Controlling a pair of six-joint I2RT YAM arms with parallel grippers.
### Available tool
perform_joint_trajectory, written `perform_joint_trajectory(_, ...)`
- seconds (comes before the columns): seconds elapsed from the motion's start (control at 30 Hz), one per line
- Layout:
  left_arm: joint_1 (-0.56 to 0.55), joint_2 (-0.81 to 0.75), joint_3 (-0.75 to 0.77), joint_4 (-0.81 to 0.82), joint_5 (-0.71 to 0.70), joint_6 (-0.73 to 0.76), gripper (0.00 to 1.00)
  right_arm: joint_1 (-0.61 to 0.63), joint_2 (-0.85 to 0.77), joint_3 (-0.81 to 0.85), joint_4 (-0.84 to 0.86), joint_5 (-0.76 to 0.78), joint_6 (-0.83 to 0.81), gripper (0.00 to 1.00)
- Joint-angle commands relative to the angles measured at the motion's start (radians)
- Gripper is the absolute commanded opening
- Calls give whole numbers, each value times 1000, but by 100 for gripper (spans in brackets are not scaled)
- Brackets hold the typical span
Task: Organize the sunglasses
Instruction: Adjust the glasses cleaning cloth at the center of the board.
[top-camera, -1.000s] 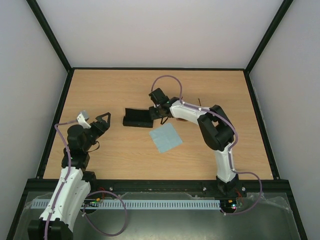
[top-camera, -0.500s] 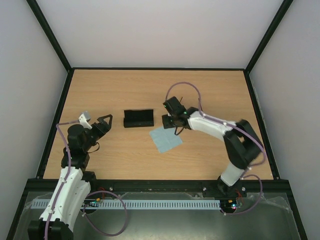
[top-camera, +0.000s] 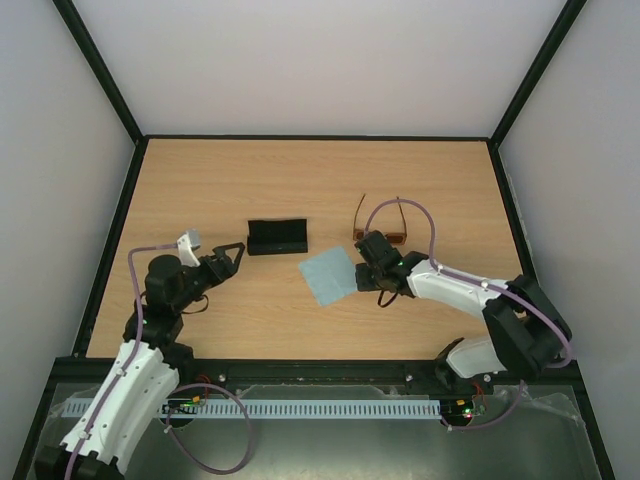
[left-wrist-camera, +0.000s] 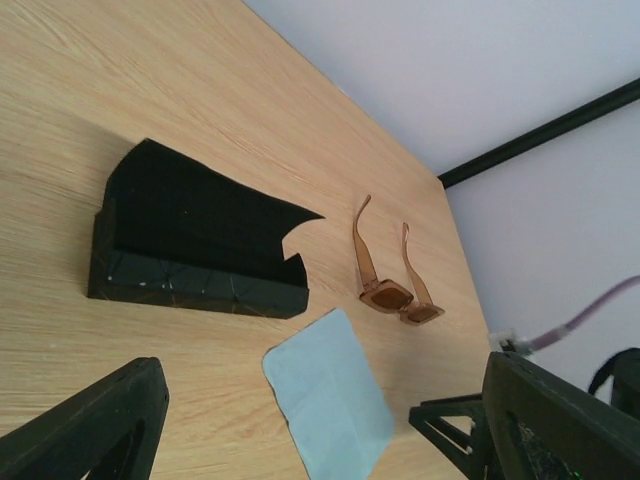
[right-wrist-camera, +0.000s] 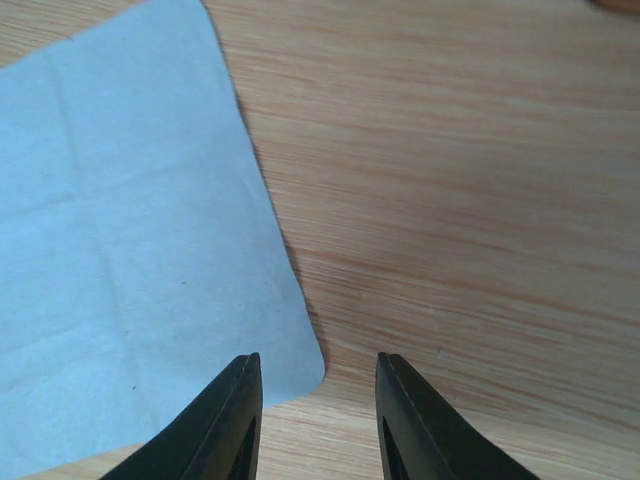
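The sunglasses (top-camera: 380, 232), brown-framed with amber lenses, lie on the table with temples unfolded and pointing away; they also show in the left wrist view (left-wrist-camera: 400, 296). The black case (top-camera: 277, 237) lies open to their left (left-wrist-camera: 200, 250). The light blue cloth (top-camera: 328, 276) lies flat in front of both (left-wrist-camera: 335, 425). My right gripper (top-camera: 368, 280) is open and empty, low over the cloth's right corner (right-wrist-camera: 290, 340), its tips (right-wrist-camera: 315, 372) straddling that corner. My left gripper (top-camera: 230, 254) is open and empty, left of the case, its fingers (left-wrist-camera: 90, 430) framing the scene.
A black frame rail (top-camera: 300, 137) borders the wooden table (top-camera: 220, 190) on all sides, with white walls behind. The right arm's purple cable (top-camera: 405, 205) loops over the sunglasses area.
My right gripper has drawn back from the case, to the right and nearer, uncovering the sunglasses, and now hangs over the cloth's corner. My left gripper has shifted right toward the case.
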Motion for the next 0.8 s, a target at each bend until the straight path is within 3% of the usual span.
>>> perform_joint_trajectory(0.0,-55,-21,-10,-17,-51,-11,89,-1,63,-28,53,13,38,29)
perform_joint_trajectory(0.77,-75,-85,-18,-61,-71,-23,89,55,131,-57,39,99,73,12)
